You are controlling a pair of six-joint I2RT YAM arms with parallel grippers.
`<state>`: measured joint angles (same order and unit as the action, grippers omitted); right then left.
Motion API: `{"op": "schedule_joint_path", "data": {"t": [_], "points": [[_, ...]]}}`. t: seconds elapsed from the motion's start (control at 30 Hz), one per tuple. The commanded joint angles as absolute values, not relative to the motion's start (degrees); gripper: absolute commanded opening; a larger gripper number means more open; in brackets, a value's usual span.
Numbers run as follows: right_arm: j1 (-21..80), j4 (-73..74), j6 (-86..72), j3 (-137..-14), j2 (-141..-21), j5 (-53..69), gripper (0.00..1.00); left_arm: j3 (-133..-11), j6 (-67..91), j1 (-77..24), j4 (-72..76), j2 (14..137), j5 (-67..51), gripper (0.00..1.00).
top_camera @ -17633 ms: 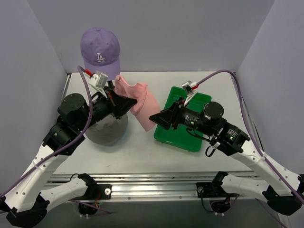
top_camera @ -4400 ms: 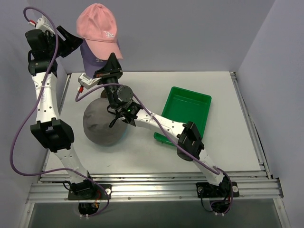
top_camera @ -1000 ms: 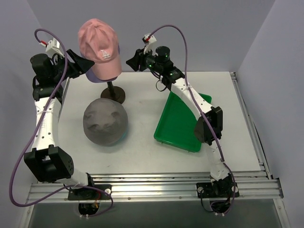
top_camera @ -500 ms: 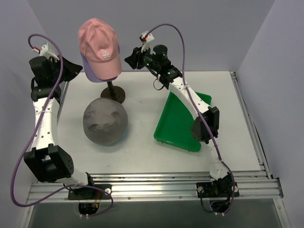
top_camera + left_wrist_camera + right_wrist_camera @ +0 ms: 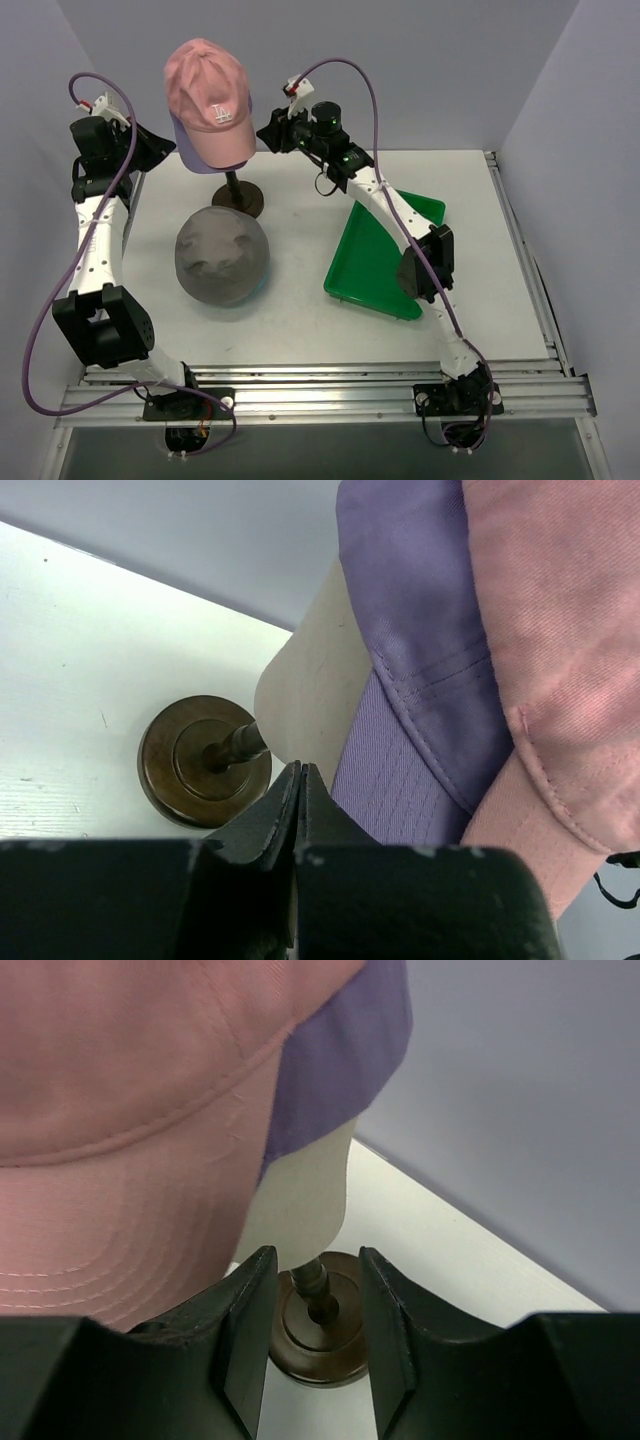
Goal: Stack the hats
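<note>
Left gripper (image 5: 300, 772) just snapped shut on nothing and edged closer on the left of the cream egg-shaped mannequin head (image 5: 310, 690). Right gripper (image 5: 315, 1257) crept closer on its right, jaws part open, empty. Pink fabric baseball cap (image 5: 208, 100) sits over lilac fabric cap (image 5: 420, 630) on the head: two stacked. Grey round floppy hat (image 5: 222, 257) lies in front of the head on the white table (image 5: 300, 320), likely next. Green rectangular tray (image 5: 365, 265) to the head's right; grey-lilac walls (image 5: 420, 70).

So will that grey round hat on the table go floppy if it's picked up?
Probably. The grey round fabric hat has soft dents in its top, so it likely sags when pinched. It looks like cloth, so probably light. It lies as a wide mound on the white table, so a push should slide it, not roll it.
</note>
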<state>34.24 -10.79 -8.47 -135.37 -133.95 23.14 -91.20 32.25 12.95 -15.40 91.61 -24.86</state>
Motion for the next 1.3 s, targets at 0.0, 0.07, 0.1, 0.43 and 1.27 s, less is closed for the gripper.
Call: {"op": "schedule_joint_path", "data": {"t": [0.0,0.07,0.1,0.43,1.27], "points": [[36.12,-12.31,-6.51,-139.22,-133.68,21.97,0.34,-94.31,31.2,12.83,-13.63,92.02,-26.1,0.04],[36.65,-12.13,-5.98,-138.61,-133.16,21.27,0.34,-94.31,31.2,12.48,-13.01,92.28,-26.45,0.04],[36.82,-12.39,-5.89,-138.17,-132.89,21.01,0.34,-94.31,31.11,12.31,-12.92,92.29,-26.54,0.04],[38.93,-11.07,-2.81,-135.53,-130.08,17.84,0.33,-93.96,30.94,10.37,-10.99,92.81,-27.33,0.04],[40.87,-9.49,-1.76,-135.26,-129.37,17.4,0.33,-93.16,31.64,9.05,-10.2,92.99,-26.89,0.04]]}}
